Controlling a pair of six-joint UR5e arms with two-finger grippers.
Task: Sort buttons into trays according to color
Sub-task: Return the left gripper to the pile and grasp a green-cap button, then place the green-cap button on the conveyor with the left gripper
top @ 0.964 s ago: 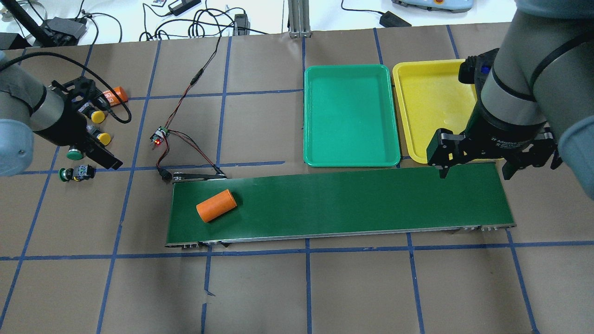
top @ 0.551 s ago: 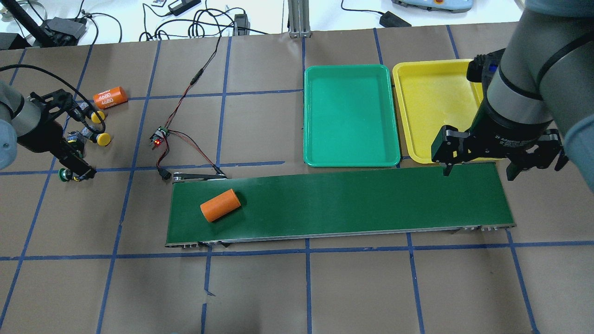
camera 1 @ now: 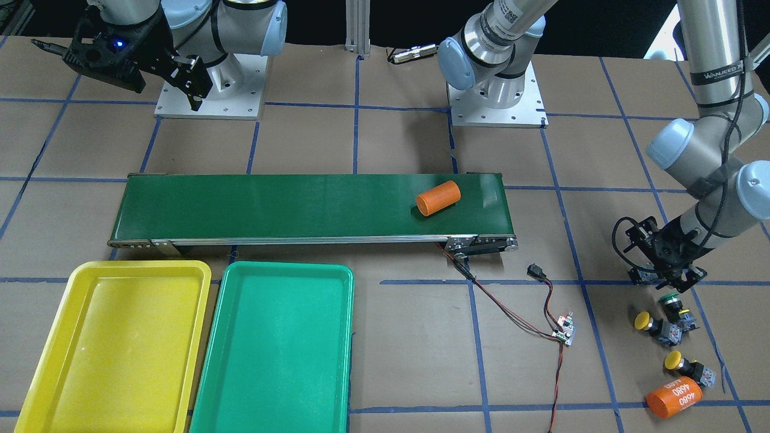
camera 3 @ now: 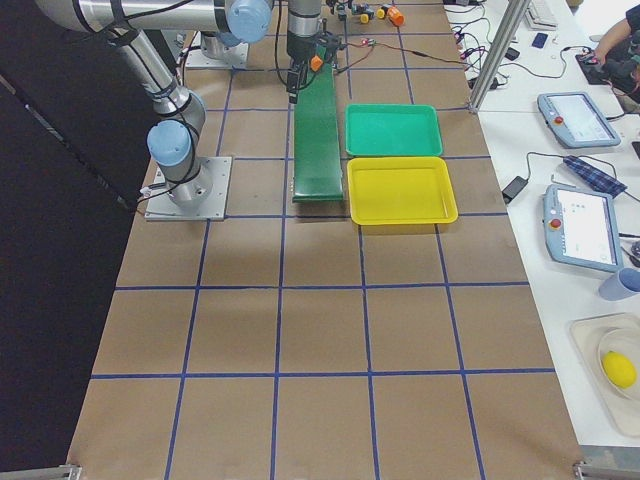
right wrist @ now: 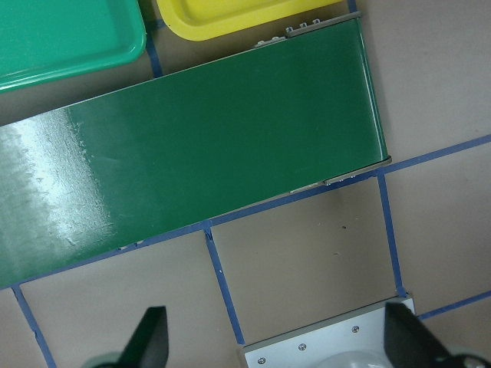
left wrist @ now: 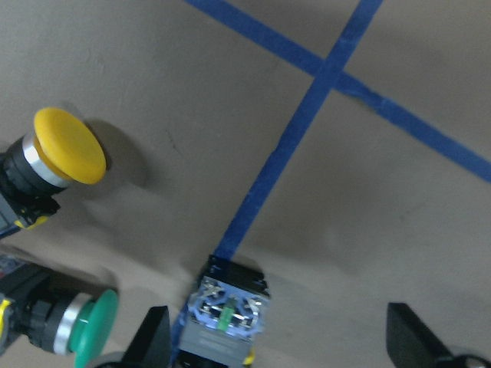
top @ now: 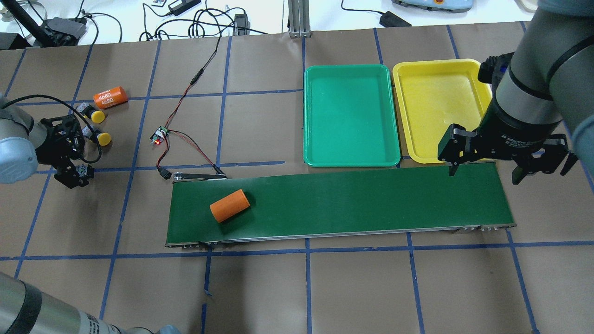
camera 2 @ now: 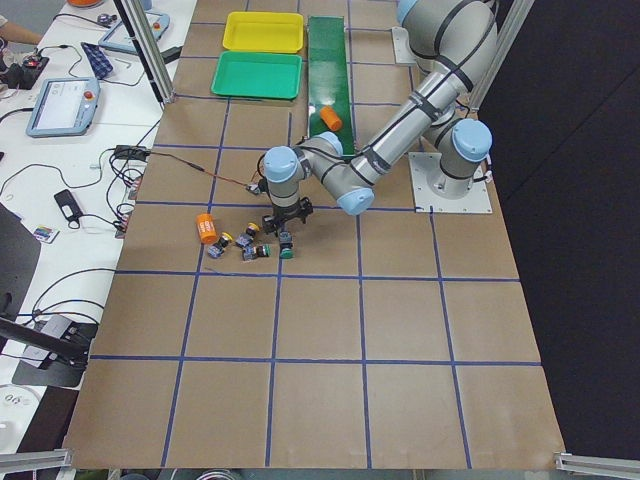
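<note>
Plastic buttons (camera 1: 645, 321) look light and stiff to us, with probably slippery caps, so we'd pinch the boxy block (left wrist: 226, 316). They sit by the blue tape (left wrist: 268, 176), far from the trays (top: 351, 161). The left gripper (left wrist: 280, 341) is spread wide around one button, gripping nothing. The right gripper (top: 485, 174) hangs wide and empty over the belt (top: 343, 199).

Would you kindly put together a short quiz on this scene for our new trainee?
1. True or false: the green tray and the yellow tray are both empty.
2. What lies on the conveyor belt? A) a green button B) an orange cylinder C) a yellow button
3. Which gripper is down among the buttons?
Key: 1 true; 2 B; 3 the left gripper.
</note>
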